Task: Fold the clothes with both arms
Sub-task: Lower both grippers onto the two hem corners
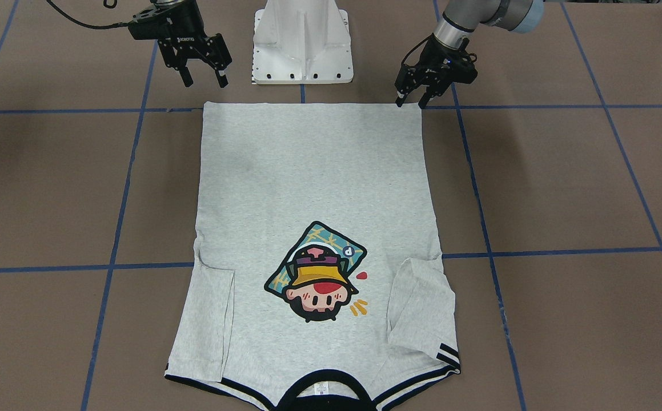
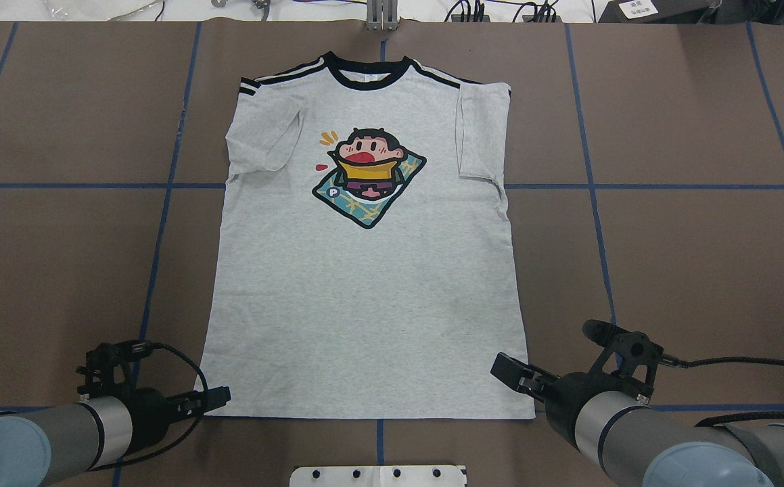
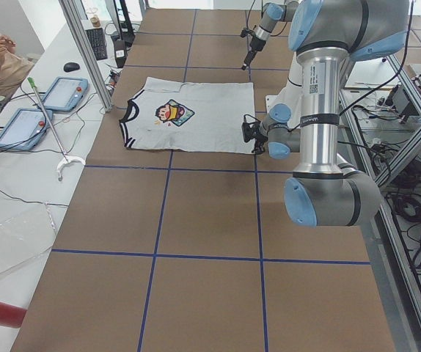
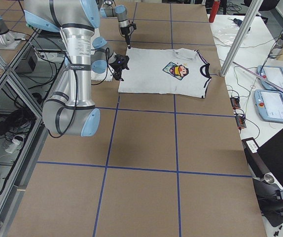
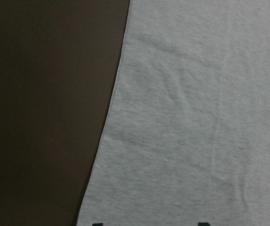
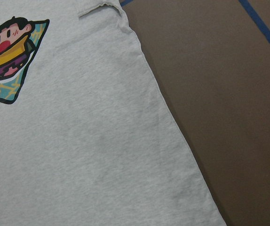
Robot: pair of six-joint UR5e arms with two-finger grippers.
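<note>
Front view: a soft heather-grey T-shirt [image 1: 313, 171] lies flat, print up, on the matte brown table [image 1: 565, 182] gridded with blue tape; sleeves folded inward, black collar away from the robot; right gripper [image 1: 205, 80] spread wide, empty; left gripper [image 1: 412, 103] parted at a hem corner, holding nothing. Overhead: hem straight, body roughly rectangular. Wrist views: fine knit, faint creases.

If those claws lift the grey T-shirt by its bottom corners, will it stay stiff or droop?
Probably droop: the T-shirt lies limp, its sleeves folded inward and creased. It looks thin, so likely light. Pushed, it would probably bunch rather than slide.
</note>
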